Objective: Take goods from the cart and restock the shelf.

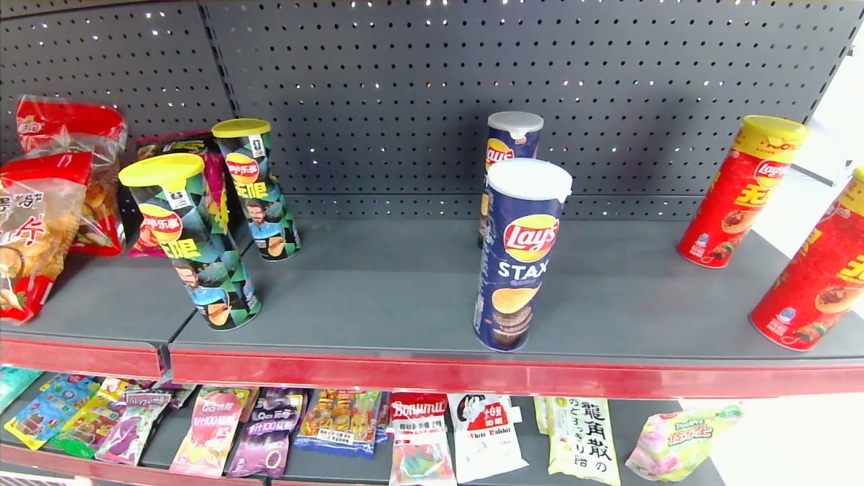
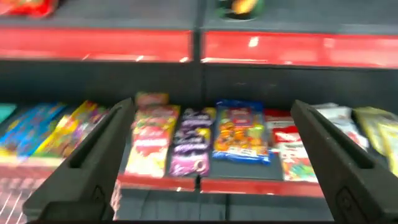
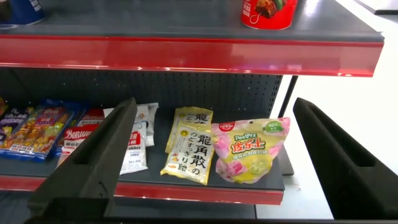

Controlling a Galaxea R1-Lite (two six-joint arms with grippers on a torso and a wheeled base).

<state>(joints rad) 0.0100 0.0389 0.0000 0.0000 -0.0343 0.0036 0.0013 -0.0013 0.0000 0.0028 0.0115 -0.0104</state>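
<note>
Plainly, left hand (image 2: 212, 106) spread (right hand (image 3: 214, 103) too).

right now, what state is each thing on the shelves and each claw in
two blue cardboard chip cans with white lids: standing, lids on, one behind the other
two green-patterned chip cans with yellow lids: standing, lids on
two red chip cans with yellow lids: standing, lids on
red plastic snack bags: propped upright
flat sweet packets on the lower shelf: lying flat
left claw: open, empty
right claw: open, empty
</note>
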